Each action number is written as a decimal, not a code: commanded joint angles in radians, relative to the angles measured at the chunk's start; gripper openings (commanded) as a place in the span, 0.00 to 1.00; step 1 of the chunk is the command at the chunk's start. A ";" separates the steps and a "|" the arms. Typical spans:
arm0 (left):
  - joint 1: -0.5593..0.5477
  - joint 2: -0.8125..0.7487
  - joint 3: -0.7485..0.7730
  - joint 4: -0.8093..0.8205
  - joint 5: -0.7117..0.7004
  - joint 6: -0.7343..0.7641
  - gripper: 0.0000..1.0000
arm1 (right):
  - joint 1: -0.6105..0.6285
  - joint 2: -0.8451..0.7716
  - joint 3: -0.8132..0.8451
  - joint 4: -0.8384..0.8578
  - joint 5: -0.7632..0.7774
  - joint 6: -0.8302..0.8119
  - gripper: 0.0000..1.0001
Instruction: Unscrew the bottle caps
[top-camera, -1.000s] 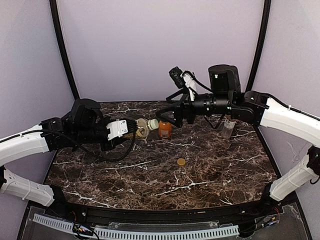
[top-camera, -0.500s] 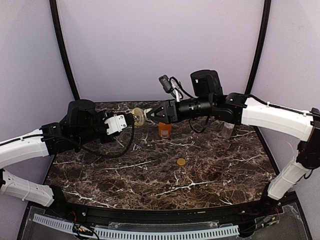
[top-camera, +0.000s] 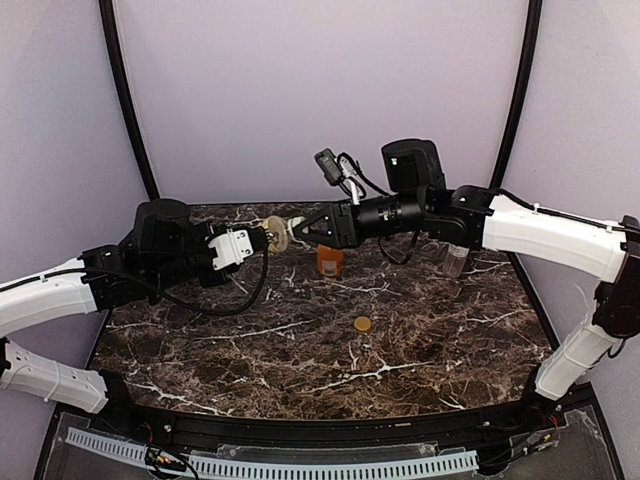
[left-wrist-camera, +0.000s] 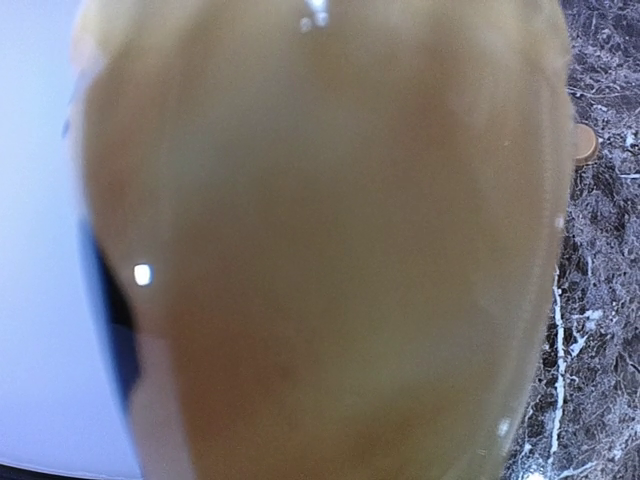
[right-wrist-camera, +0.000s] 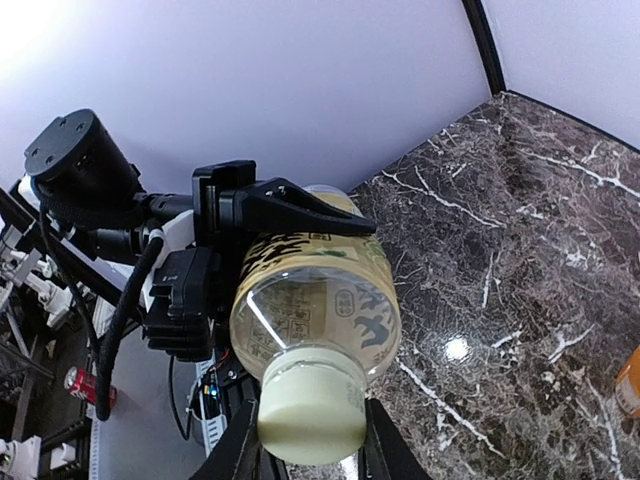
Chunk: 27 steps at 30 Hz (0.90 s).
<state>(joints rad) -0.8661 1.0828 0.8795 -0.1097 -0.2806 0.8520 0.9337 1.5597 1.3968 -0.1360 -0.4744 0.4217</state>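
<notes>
Above the back of a dark marbled surface (top-camera: 250, 350), two robot arms meet over a slim yellow bottle (right-wrist-camera: 315, 290), which is held on its side in mid-air. The left arm's fingers (right-wrist-camera: 300, 215) are clamped around the bottle's body, one black finger lying across its printed label. The right arm's fingers (right-wrist-camera: 245, 455) press against either side of the cream-white cap (right-wrist-camera: 312, 415) on its neck, and only their tips show at the bottom edge of the right wrist view. From overhead the cap itself shows pale beside the right arm's fingers, and the round tan end of the bottle is visible. The left wrist camera is filled almost wholly by a blurred amber mass, the bottle close against the lens, so that arm's own fingers cannot be made out there. At that view's right edge a tan-brown cap (left-wrist-camera: 585, 143) lies loose on the surface, well apart from the bottles and towards the middle. A short orange bottle (top-camera: 330, 261) stands upright just beneath the right arm's fingers, its top hidden behind them, so whether it bears a cap cannot be told. Farther right, a clear bottle (top-camera: 455, 260) stands near the back edge, partly covered by the right arm. Its label and cap are too small to make out.
</notes>
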 joint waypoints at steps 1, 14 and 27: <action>-0.003 -0.016 0.012 -0.110 0.109 -0.027 0.31 | 0.024 -0.034 0.010 -0.004 -0.074 -0.262 0.00; -0.003 0.004 0.074 -0.572 0.584 -0.078 0.30 | 0.208 -0.209 -0.100 -0.322 0.097 -1.110 0.00; -0.003 0.033 0.118 -0.590 0.626 -0.104 0.29 | 0.235 -0.253 -0.148 -0.297 0.199 -1.213 0.00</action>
<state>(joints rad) -0.8837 1.1168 0.9783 -0.5613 0.3294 0.7509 1.1652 1.3598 1.2663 -0.3946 -0.3191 -0.7452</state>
